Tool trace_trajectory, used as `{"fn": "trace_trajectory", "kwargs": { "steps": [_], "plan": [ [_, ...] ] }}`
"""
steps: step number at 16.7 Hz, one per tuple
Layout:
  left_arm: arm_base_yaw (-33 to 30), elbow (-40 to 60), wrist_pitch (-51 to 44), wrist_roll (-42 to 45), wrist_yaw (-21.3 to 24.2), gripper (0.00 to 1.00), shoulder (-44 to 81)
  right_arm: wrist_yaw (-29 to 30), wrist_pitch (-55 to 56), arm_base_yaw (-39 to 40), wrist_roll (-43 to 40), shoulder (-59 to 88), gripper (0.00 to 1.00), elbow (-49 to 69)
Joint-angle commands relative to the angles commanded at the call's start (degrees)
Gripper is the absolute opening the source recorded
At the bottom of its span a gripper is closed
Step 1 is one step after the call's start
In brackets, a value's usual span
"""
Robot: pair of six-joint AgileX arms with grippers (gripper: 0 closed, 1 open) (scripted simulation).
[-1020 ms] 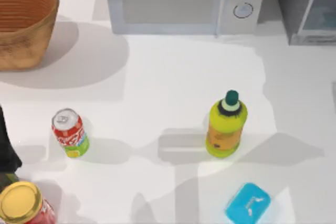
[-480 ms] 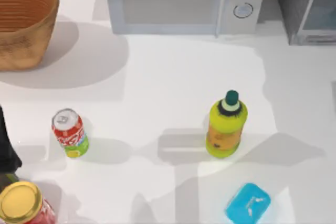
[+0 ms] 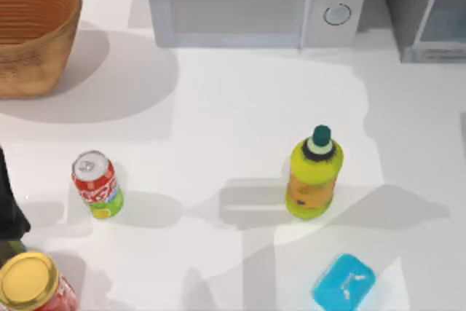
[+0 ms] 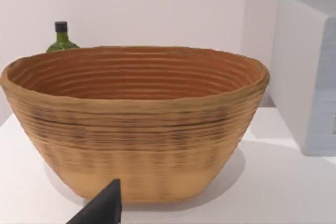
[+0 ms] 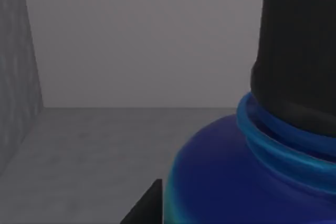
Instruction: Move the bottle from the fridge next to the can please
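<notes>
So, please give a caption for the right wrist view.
Blue bottle with black cap seen close up inside the grey fridge.

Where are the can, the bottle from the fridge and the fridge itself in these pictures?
can (image 3: 96,183): top view, on its red side.
bottle (image 5: 231,182): right wrist view, on its blue shoulder.
fridge (image 3: 404,5): top view, on its grey wall.

Three bottles (image 3: 313,174) (image 4: 61,38) (image 5: 252,171), one can (image 3: 96,184), one jar (image 3: 33,283), one basket (image 3: 33,30).

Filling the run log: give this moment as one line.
stage: reaching bottle | right tool: inside grey fridge, close to bottle | left arm: parked, facing basket | can: upright, table's left
</notes>
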Motion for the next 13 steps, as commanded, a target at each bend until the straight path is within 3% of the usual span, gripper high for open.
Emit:
{"fn": "trace_trajectory", "kwargs": {
  "steps": [13],
  "plan": [
    [0.0, 0.0, 0.0, 0.0, 0.0, 1.0, 0.0, -0.1, -9.1, -0.2, 0.1, -7.2, 0.0, 2.0]
  ]
}}
